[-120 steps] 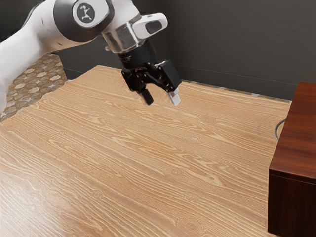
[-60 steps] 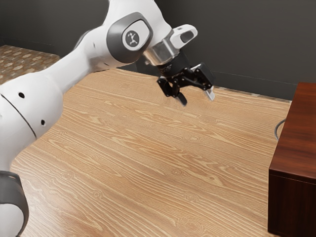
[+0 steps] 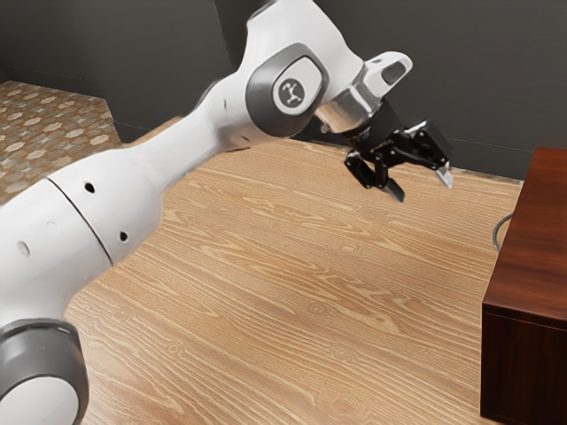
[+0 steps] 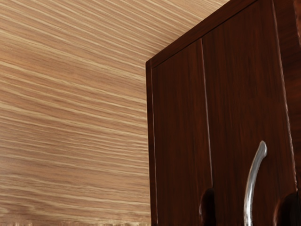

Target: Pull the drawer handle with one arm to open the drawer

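A dark brown wooden cabinet (image 3: 532,283) stands at the exterior view's right edge on the table. Its curved silver drawer handle (image 3: 501,227) shows as a thin arc on the side facing the arm. My black gripper (image 3: 421,180) hangs open above the table, some way to the left of the cabinet, with nothing between its fingers. In the wrist view the cabinet front (image 4: 225,122) lies ahead of my hand, with the silver handle (image 4: 253,181) on one drawer panel, and the drawer looks shut.
The light wood table (image 3: 266,283) spreads under the arm, with bare room between the gripper and the cabinet. A dark wall (image 3: 496,71) runs behind the table. Patterned floor (image 3: 44,124) shows at the exterior view's left.
My arm has swung toward the exterior view's right, carrying the gripper closer to the cabinet. The fingers stay open. The cabinet has not moved.
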`<state>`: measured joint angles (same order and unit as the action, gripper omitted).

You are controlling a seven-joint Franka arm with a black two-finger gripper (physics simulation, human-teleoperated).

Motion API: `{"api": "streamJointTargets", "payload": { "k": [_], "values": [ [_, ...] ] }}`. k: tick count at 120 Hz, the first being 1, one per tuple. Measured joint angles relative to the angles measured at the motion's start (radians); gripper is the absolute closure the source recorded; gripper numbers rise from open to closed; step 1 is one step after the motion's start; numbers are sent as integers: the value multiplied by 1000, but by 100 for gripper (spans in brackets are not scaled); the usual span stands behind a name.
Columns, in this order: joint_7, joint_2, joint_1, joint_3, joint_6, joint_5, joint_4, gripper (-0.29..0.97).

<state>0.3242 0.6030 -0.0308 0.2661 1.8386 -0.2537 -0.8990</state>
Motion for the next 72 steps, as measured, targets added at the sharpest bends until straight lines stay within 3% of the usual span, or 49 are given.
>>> {"api": "streamJointTargets", "payload": {
  "k": [50,72],
  "values": [
    [49,22,16,18,14,-55,-16,18],
    [64,39,63,16,41,-70,-8,19]
  ]
}}
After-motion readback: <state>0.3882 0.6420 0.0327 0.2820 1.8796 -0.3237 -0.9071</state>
